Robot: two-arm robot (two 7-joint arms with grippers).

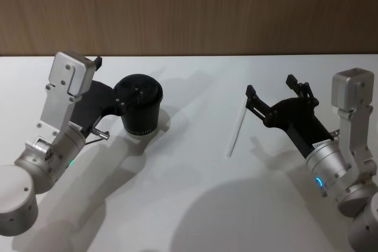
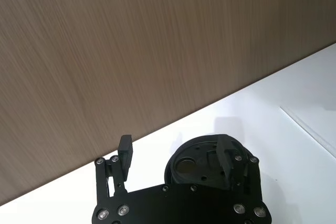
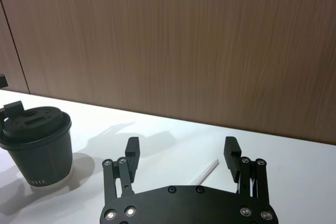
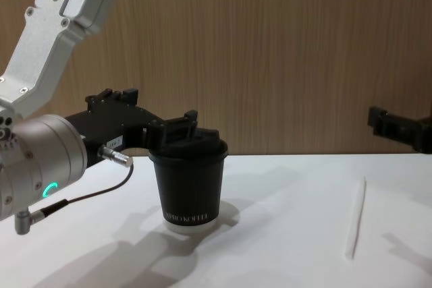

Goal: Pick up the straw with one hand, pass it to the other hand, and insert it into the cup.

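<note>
The thin white straw (image 1: 235,131) lies flat on the white table, also seen in the chest view (image 4: 356,217) and the right wrist view (image 3: 208,171). My right gripper (image 1: 270,85) hangs open above the table, just right of the straw's far end, with nothing between its fingers (image 3: 132,148). The black lidded cup (image 1: 139,105) stands upright at centre left (image 4: 188,181). My left gripper (image 1: 110,79) is open beside the cup; one finger (image 2: 229,157) reaches over the lid (image 2: 191,164), the other stands clear to the left.
A brown wood-panel wall (image 1: 189,10) runs along the table's far edge. Bare white tabletop (image 1: 195,205) stretches between the two arms and toward the front.
</note>
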